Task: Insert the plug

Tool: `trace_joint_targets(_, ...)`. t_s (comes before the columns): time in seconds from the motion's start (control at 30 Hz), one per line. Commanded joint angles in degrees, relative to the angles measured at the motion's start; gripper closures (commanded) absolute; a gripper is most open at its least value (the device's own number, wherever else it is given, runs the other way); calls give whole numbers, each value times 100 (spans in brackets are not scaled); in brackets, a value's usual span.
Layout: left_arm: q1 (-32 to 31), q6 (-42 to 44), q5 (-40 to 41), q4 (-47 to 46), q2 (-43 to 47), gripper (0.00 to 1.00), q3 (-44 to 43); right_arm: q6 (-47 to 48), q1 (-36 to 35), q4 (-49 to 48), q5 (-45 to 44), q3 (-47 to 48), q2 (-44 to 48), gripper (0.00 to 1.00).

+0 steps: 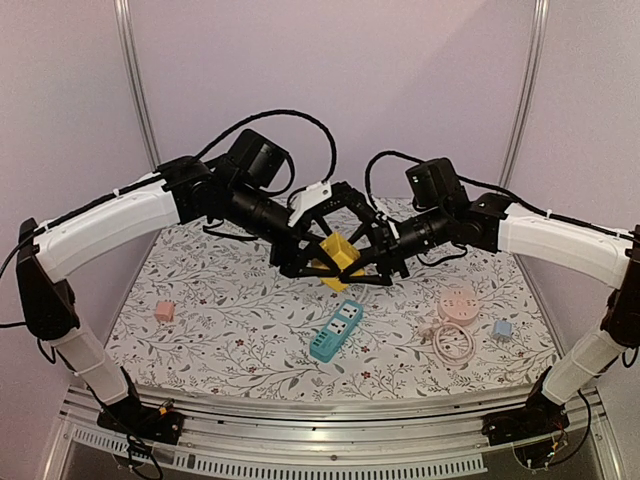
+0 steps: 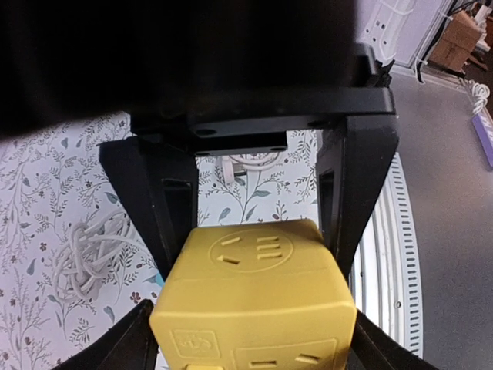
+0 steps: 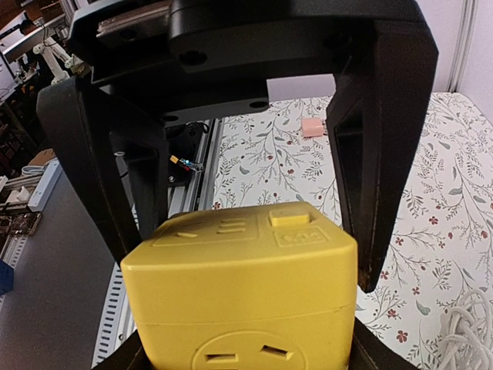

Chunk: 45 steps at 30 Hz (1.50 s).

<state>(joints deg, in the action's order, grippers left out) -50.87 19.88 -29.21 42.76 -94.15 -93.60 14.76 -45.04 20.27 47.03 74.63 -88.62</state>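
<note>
Left gripper [image 1: 316,258] and right gripper [image 1: 362,258] clasped a yellow plastic socket cube [image 1: 338,254] (aloft). A teal power strip [image 1: 336,331] lay at its six o'clock.

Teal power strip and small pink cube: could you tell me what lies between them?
Only bare floral cloth between teal power strip and pink cube, in the top view.

You have no readable text here. The yellow plastic socket cube [image 3: 243,285] between the fingers of the right gripper [image 1: 372,262] bears a small embossed mark beside its raised button, too faint to read.
</note>
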Motion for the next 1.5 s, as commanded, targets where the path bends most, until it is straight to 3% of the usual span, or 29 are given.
trace_joint_targets(0.0,-72,-28,118,2,-161,28,-195,-82,-69,-112,107,167,-58,100)
trace_joint_targets(0.23,-63,-32,202,136,-251,53,-242,-178,-71,-306,35,113,-14,100)
trace_joint_targets(0.33,-63,40,213,227,-264,76,-274,-167,-74,-321,-44,101,-24,99)
trace_joint_targets(0.37,-63,54,218,253,-270,84,-291,-160,-71,-320,-101,96,-24,90)
trace_joint_targets(0.4,-63,56,250,272,-277,92,-310,-167,-68,-343,-202,84,-24,70)
trace_joint_targets(0.43,-63,56,280,297,-279,99,-327,-204,-75,-386,-318,61,-19,58)
trace_joint_targets(0.5,-63,-3,402,316,-293,100,-355,-359,-72,-464,-474,2,8,39)
trace_joint_targets(0.53,-68,-50,479,315,-282,100,-366,-377,-75,-496,-512,-44,47,14)
trace_joint_targets(0.57,-57,-76,547,332,-275,100,-375,-385,-75,-521,-569,-90,82,3)
trace_joint_targets(1.03,-46,-483,895,129,297,100,84,-1085,-15,-1667,-2451,-1238,699,1)
trace_joint_targets(1.17,-38,-870,1218,116,378,100,153,-1838,425,-1609,-2383,-1223,575,1)
trace_joint_targets(1.33,51,-2239,2569,299,328,100,-461,-2566,969,-833,-2321,-846,505,1)
trace_joint_targets(1.47,165,-2794,2469,418,250,100,-621,-2657,1061,-397,-2378,-813,540,1)
